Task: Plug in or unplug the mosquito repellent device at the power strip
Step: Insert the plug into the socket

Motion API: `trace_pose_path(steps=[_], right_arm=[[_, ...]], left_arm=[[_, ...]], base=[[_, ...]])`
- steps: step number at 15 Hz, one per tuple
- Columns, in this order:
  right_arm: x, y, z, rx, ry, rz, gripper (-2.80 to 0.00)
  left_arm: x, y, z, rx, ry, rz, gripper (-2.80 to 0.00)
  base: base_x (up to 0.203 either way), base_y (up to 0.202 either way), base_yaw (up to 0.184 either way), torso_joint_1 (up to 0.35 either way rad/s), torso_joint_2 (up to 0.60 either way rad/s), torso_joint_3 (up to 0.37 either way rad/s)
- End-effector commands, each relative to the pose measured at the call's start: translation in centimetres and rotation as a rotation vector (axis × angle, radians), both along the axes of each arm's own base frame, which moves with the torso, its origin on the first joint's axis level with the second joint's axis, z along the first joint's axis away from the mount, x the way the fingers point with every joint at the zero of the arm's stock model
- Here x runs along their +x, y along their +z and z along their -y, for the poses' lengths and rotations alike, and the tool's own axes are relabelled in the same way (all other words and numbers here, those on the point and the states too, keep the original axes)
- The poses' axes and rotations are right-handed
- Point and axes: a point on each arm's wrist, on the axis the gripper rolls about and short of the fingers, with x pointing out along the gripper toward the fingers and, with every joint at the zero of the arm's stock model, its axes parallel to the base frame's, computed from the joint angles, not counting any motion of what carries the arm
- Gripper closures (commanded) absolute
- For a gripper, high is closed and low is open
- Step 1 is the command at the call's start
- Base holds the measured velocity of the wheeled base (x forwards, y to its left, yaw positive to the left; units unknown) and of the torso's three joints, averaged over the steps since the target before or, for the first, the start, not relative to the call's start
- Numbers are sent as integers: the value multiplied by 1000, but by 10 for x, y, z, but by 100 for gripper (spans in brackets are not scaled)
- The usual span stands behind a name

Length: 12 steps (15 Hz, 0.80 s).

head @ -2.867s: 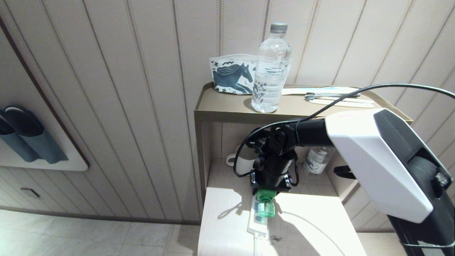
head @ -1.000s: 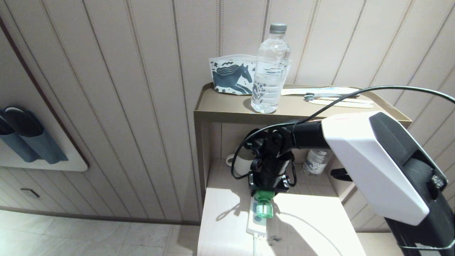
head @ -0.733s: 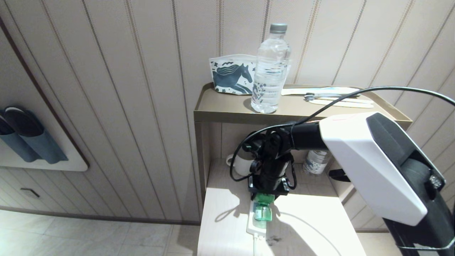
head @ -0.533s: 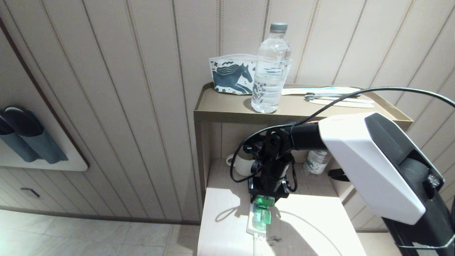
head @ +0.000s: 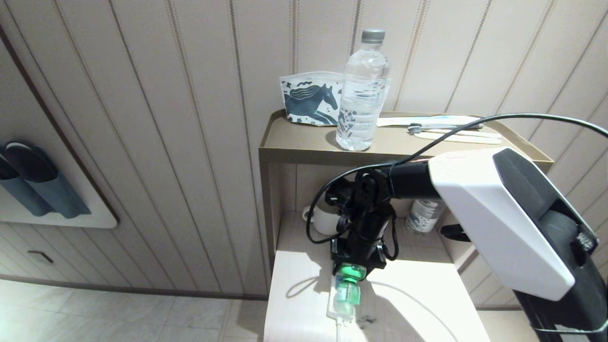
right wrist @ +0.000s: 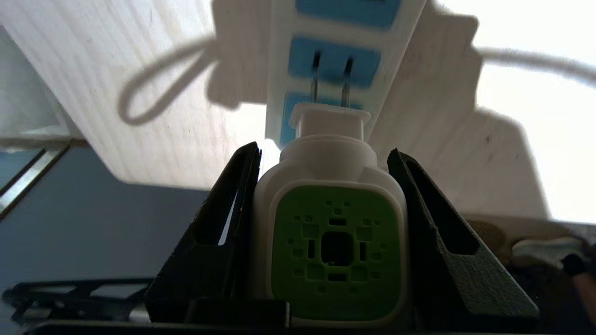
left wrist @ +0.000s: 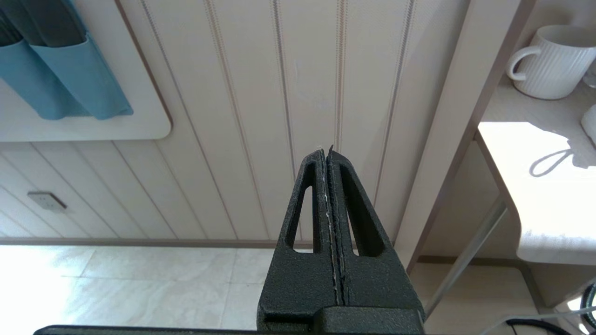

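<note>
My right gripper is shut on the mosquito repellent device, a finger pressed on each white flank beside the green vented top. It hangs low over the power strip on the lower shelf. In the right wrist view the two metal prongs stand bare, their tips at the slots of a pale blue socket face; how deep they sit cannot be told. The left gripper is shut on nothing, parked off to the left and facing the panelled wall.
A white mug and a small bottle stand at the back of the lower shelf. The top shelf overhangs the arm and carries a water bottle, a horse-print pouch and cutlery. The strip's cord runs off the front.
The right wrist has turned and carried the device a little forward and left along the strip. The green bottle now lies in line with the strip instead of skewed to the right.
</note>
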Motion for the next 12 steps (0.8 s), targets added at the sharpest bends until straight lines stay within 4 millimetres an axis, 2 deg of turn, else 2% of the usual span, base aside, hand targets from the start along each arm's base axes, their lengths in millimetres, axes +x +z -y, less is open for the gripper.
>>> trace_pose_path(steps=[1,5,12], right_arm=[[-4,6,-2,19,2,-6,0],[-5,14,-1,82,-22,-30,0],[-3,18,3,67,-48,0,0]], left_arm=[[0,0,0,0,1,-2,0],[0,0,0,0,0,-2,0],[0,0,0,0,-1,-2,0]], base=[[0,0,0,0,0,0],[0,0,0,0,0,0],[0,0,0,0,0,0]])
